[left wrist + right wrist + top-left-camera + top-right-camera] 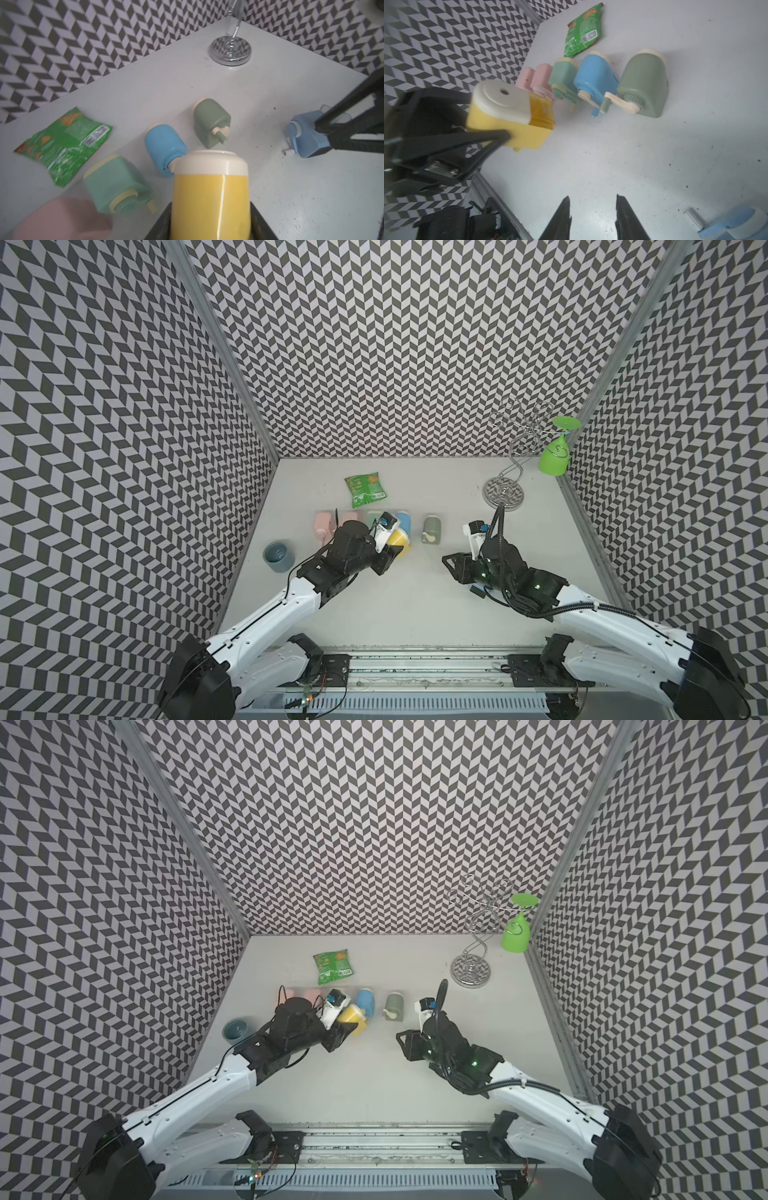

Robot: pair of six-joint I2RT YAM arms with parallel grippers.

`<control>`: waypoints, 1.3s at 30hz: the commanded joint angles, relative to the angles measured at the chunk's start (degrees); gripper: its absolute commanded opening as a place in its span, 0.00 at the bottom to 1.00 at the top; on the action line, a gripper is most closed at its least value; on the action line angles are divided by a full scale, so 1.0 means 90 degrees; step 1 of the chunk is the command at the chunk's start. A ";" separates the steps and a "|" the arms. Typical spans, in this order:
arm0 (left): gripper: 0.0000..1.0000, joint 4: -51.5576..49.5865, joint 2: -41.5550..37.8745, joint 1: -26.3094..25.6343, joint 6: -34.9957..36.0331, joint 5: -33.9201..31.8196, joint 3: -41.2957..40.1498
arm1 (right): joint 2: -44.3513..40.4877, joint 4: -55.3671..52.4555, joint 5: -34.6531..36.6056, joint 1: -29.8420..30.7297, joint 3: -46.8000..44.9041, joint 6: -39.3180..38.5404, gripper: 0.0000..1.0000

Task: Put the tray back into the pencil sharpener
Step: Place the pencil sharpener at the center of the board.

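Take the boxy yellow plastic pencil sharpener (pixel 527 135) with its white cap as the landmark. Far to its left a squat blue-grey cup (pixel 278 556) stands on the pale grey table (pixel 415 605). Just left of it a pink plastic sharpener (pixel 542 74) and a mint-green plastic sharpener (pixel 563 76) lie on their sides. The left gripper (pixel 211 204) pinches the yellow sharpener by its two flanks and appears to hold it tilted, clear of the table. The amber see-through tray (pixel 542 112) sits in the yellow body's slot, right against the white cap. In the right wrist view it looks nearly home, though I cannot tell whether its face is flush. Beyond the landmark lies a crumpled green snack packet (pixel 365 489). Just to the landmark's right lie a rounded sky-blue sharpener (pixel 164 145) and a sage-green sharpener (pixel 209 120). Further right, apart from the landmark, is the right gripper (pixel 592 197), its jaws spread with nothing between them, close by a pale blue crank sharpener (pixel 305 135). Farthest right stands a chrome wire rack (pixel 504 491) with a green plastic goblet (pixel 555 458) hanging upside down. I judge the insertion is all but done. The next move calls for a check that the tray is seated, a straight push on its face if it is not, and then setting the sharpener down without knocking its neighbours.
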 commanded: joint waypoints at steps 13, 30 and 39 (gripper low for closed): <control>0.00 -0.1135 0.0241 0.0241 -0.3017 -0.2283 -0.0393 | 0.0804 0.0333 -0.0128 -0.0015 0.0432 -0.0114 0.37; 0.22 -0.0553 0.1765 0.0288 -0.3070 -0.2750 -0.0104 | 0.0311 0.0045 0.0207 -0.0020 0.0242 0.0018 0.38; 0.57 -0.0465 0.1960 0.0300 -0.3060 -0.2615 -0.0202 | 0.0188 0.0274 0.0138 -0.0015 0.0066 0.0032 0.38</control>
